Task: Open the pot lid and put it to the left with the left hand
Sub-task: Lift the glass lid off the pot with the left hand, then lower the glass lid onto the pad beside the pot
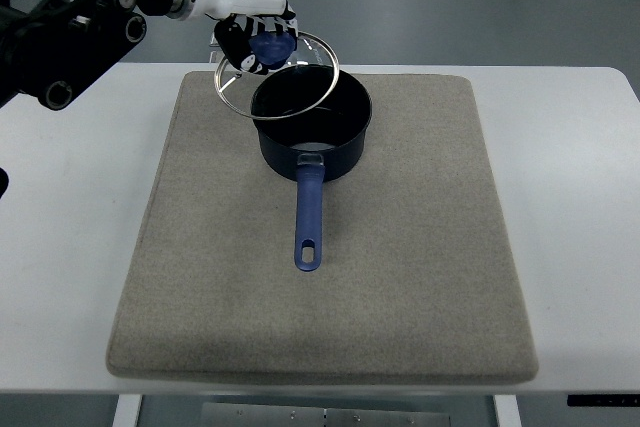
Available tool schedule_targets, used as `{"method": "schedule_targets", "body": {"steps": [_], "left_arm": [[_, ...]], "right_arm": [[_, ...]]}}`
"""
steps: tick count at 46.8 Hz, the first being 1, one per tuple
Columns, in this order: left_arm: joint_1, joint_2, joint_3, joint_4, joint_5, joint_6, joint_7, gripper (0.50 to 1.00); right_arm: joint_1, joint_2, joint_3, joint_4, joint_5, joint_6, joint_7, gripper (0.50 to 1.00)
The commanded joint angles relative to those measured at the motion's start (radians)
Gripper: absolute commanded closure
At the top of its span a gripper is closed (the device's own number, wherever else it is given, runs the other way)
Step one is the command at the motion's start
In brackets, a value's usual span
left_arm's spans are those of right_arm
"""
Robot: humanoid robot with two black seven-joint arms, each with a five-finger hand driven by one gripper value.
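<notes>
Lid (pixel 300 82) hangs tilted over the pot (pixel 312 129), my left hand (pixel 252 35) clamped on its knob (pixel 271 47). If I swing left too low, its rim could clip the pot or slip free.

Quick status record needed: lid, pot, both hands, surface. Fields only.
lid: glass lid lifted and tilted, overlapping the pot's far-left rim in this view
lid knob: blue knob grasped by left hand
left hand: left hand shut on the knob, arm entering from upper left
right hand: not in view
pot: dark blue pot uncovered, on the mat
pot handle: blue handle pointing toward the camera
surface: grey mat on white table
</notes>
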Motion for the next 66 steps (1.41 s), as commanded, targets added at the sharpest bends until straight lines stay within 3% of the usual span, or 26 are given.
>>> {"method": "schedule_targets", "body": {"steps": [1, 14, 19, 42, 53, 66], "left_arm": [[-0.004, 0.074, -0.003, -0.035, -0.019, 0.0, -0.002, 1.0], [0.027, 0.301, 0.009, -0.068, -0.083, -0.027, -0.003, 1.0], [0.079, 0.323, 0.011, -0.056, -0.096, -0.024, -0.003, 1.0], [0.207, 0.195, 0.046, -0.012, -0.077, 0.054, -0.002, 1.0], [0.208, 0.16, 0.109, 0.019, -0.082, 0.141, -0.002, 1.0], [0.207, 0.146, 0.113, 0.025, -0.088, 0.148, 0.0, 1.0]], "right_arm": [[0.0, 0.0, 0.0, 0.0, 0.0, 0.0, 0.0, 0.583], [0.0, 0.0, 0.0, 0.0, 0.0, 0.0, 0.0, 0.583], [0.0, 0.0, 0.0, 0.0, 0.0, 0.0, 0.0, 0.583], [0.0, 0.0, 0.0, 0.0, 0.0, 0.0, 0.0, 0.583], [0.0, 0.0, -0.002, 0.0, 0.0, 0.0, 0.0, 0.583], [0.0, 0.0, 0.0, 0.0, 0.0, 0.0, 0.0, 0.583]]}}
